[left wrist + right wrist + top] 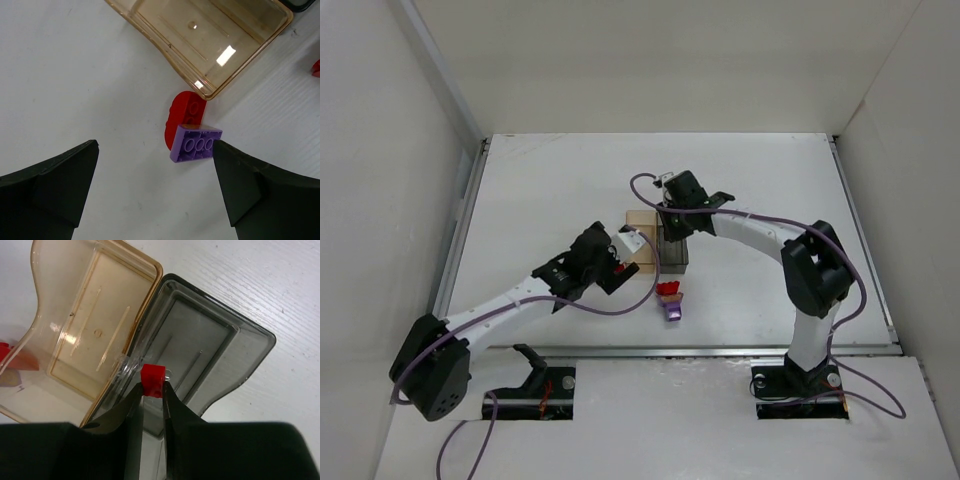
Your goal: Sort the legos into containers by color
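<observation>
Your right gripper (152, 390) is pinching a tiny bright red plastic brick (152, 381) at its fingertips, almost over the seam where the two bins touch. The translucent tan rectangular bin (90, 325) lies left of the fingertips, and the dark grey rectangular bin (200, 350) lies ahead and to the right. The brick looks slightly on the grey side, so a release here would probably clip the shared wall; shift clearly over whichever bin you mean for red. Your left gripper (156, 146) is spread wide and empty. On the white table (75, 75) a small purple brick (196, 143) lies between its fingers, hard by the right one. Its long axis runs across the gap, and it overlaps a red rounded piece (182, 117) just beyond
</observation>
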